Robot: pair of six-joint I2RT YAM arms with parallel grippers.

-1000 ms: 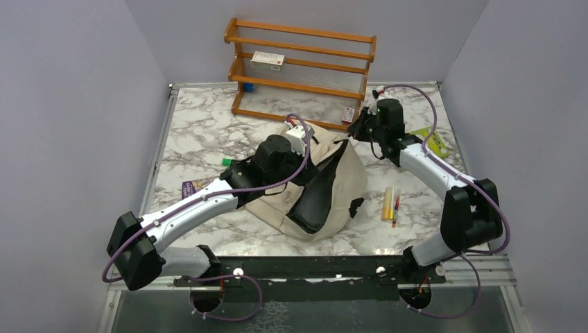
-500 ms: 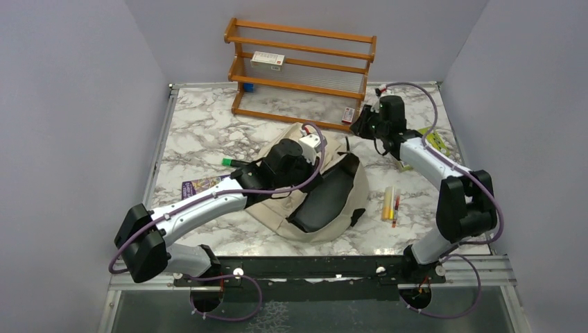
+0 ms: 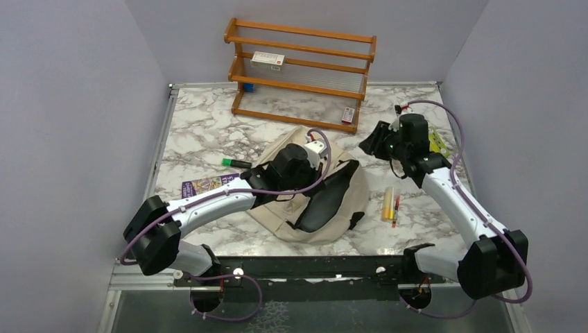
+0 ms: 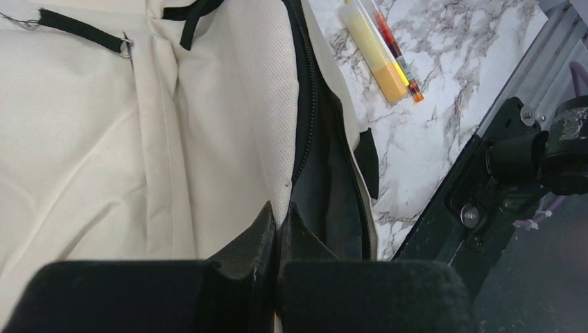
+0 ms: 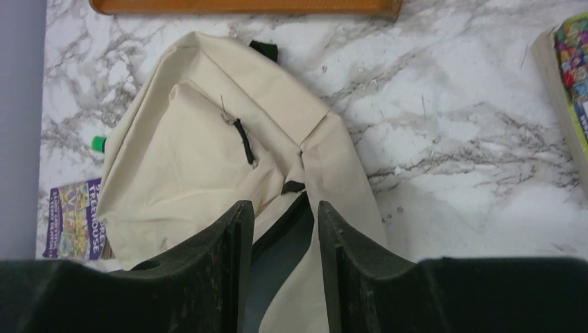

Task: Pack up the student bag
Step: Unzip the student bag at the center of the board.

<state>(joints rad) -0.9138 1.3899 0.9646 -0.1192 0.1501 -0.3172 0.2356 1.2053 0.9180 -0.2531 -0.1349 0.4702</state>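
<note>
Over the student bag (image 4: 90, 152), left fingers (image 4: 258, 232) pinch its zipper edge.

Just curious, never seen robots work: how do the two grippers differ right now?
The left gripper is shut, pinching the opening edge of the student bag; the right gripper is open and empty. The left sits on the bag; the right hangs beside it, touching nothing. Both are black and two-fingered.

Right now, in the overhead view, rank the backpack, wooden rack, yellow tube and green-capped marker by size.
1. Wooden rack and backpack: largest, too alike to rank.
2. Yellow tube.
3. Marker: similar length to the tube, but thinner.
</note>
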